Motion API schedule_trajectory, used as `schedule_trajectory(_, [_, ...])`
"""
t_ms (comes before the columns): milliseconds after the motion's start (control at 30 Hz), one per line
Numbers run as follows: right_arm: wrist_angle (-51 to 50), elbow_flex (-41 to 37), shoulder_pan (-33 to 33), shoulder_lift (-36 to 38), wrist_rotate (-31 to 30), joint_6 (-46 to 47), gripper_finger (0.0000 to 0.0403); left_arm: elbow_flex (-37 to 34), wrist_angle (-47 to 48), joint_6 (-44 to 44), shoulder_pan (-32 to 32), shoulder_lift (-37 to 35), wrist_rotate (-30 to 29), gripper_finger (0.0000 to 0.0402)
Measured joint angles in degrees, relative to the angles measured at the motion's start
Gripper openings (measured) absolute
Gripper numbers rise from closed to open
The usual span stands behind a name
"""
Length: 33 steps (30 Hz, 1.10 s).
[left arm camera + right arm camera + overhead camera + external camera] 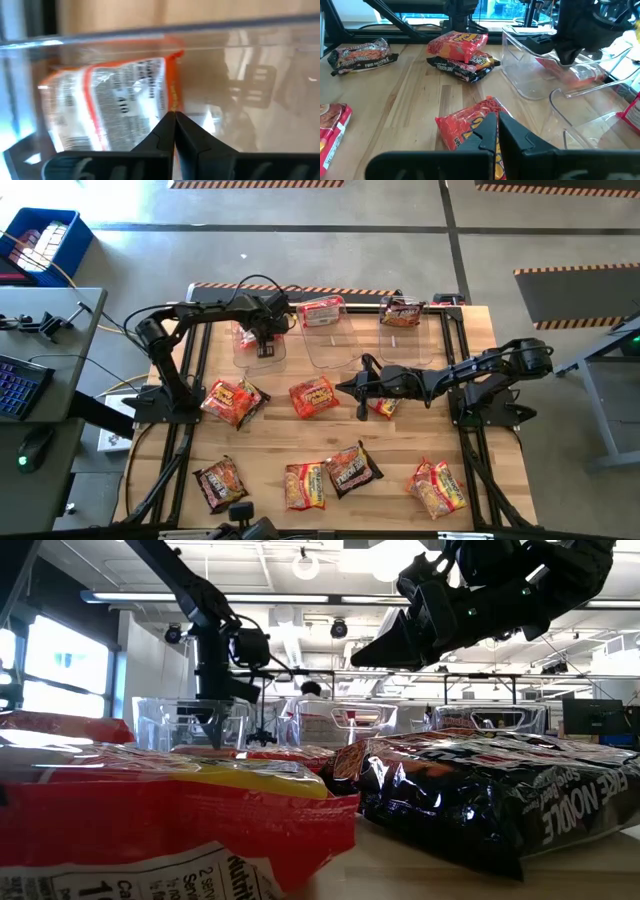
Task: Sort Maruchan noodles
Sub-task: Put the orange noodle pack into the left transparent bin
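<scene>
Only up close: left gripper (174, 116) shut beside binned packet (112, 102).

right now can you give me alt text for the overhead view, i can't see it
Overhead view of a wooden table with two dark robot arms: the left tool is shut inside the leftmost of three clear bins, beside an orange-red packet, and the right tool is shut above the table's middle. Ramen packets lie scattered on the wood, and the other two bins each hold one.

We see bare wooden bench (420, 435) between the scattered crinkly noodle packets (314, 397); three clear plastic bins (330, 340) wall off the far edge.
</scene>
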<state>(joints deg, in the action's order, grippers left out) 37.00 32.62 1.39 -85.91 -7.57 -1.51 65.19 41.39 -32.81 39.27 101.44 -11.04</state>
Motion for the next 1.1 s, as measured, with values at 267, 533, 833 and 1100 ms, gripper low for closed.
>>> schedule_trajectory(267, [-0.14,0.0,0.0,0.0,-0.02,0.02,0.0002,0.0,-2.43,0.63,2.54,-3.87,-5.09,0.0001])
schedule_trajectory(533, [-0.16,0.0,-0.02,0.0,-0.92,0.02,0.0002,0.02,1.29,1.97,4.88,-6.79,3.44,0.0])
schedule_trajectory(833, [-0.14,0.0,-0.02,0.0,-0.92,0.02,0.0002,-2.44,2.64,4.79,2.91,-2.15,7.88,0.0])
schedule_trajectory(1100, [-0.29,0.0,0.0,0.0,-0.9,0.19,0.0002,-6.59,-0.69,6.74,3.01,-1.68,-0.16,0.0])
